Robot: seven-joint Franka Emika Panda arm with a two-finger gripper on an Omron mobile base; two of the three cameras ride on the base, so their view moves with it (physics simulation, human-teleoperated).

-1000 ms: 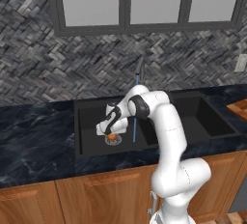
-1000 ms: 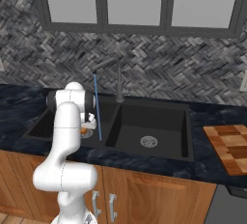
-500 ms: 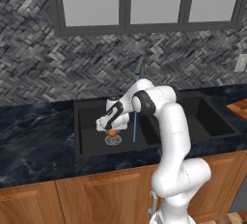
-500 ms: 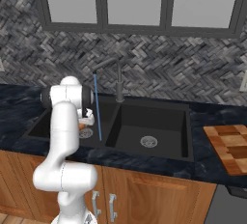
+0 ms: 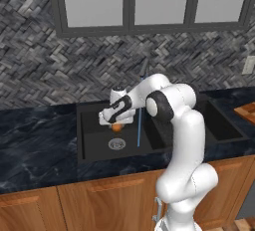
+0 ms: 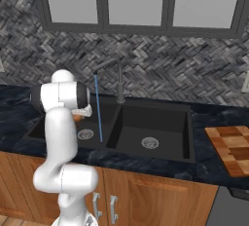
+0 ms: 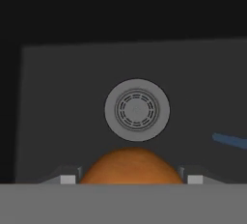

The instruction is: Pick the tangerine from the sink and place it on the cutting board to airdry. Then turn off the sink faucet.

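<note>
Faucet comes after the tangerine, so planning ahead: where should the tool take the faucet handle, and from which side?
Judging from the right base view, grip the faucet at its small side handle near the base of the upright stem, coming from the front over the sink. The handle is too small to read its exact pose.

Orange tangerine (image 7: 131, 166) sits btwn the jaws, above the left basin drain of black sink (image 5: 94, 148); faucet (image 6: 119, 81) stream runs beside them; wood cutting board (image 6: 231, 147) far off.
</note>
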